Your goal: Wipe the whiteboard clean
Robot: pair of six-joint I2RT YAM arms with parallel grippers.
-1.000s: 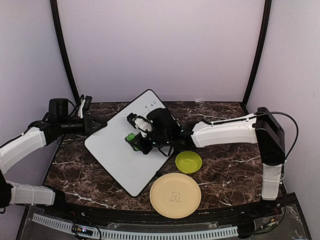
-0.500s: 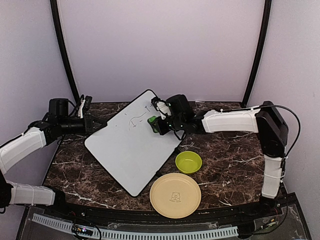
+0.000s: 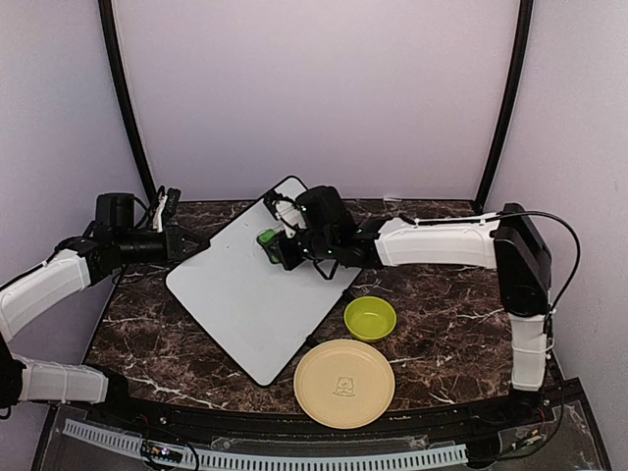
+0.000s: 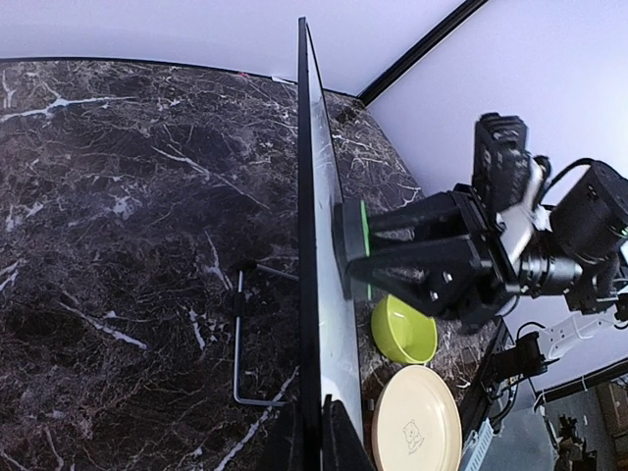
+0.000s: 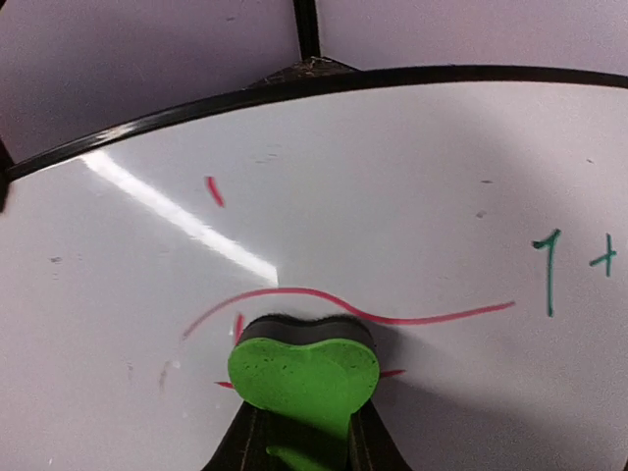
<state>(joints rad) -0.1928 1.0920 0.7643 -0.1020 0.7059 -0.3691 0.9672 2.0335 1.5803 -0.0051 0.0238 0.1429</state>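
Marble-patterned dark worktop (image 3: pixel 442 314) carries everything. At the far left, the left arm reaches in from the side, and its pincer (image 3: pixel 189 245) is clamped on the left corner of the whiteboard (image 3: pixel 245 304), one finger on each face of the black rim, as the left wrist view shows at its bottom edge. The whiteboard sits left of centre, turned so that its corners point toward the near and far edges of the worktop. In the left wrist view it is seen edge-on and raised off the surface, with a thin wire stand (image 4: pixel 238 343) on the worktop behind its back face.

On the upper part of the board's white face a green eraser (image 5: pixel 304 368) with a black felt base is pressed flat against the surface. The right pincer (image 3: pixel 278 245) is closed on this eraser from both sides. Just above the eraser a red marker curve (image 5: pixel 392 316) runs across the board, with a short red dash higher up and small red strokes beside the felt. Farther right on the board are green marks (image 5: pixel 549 270) like a "1" and a plus sign.

Right of the board's near corner a round beige plate (image 3: pixel 343 383) lies near the front edge. A small lime-green bowl (image 3: pixel 370 318) stands just beyond it, close to the plate; whether they touch I cannot tell. The right arm stretches from the far right across the worktop to the board.
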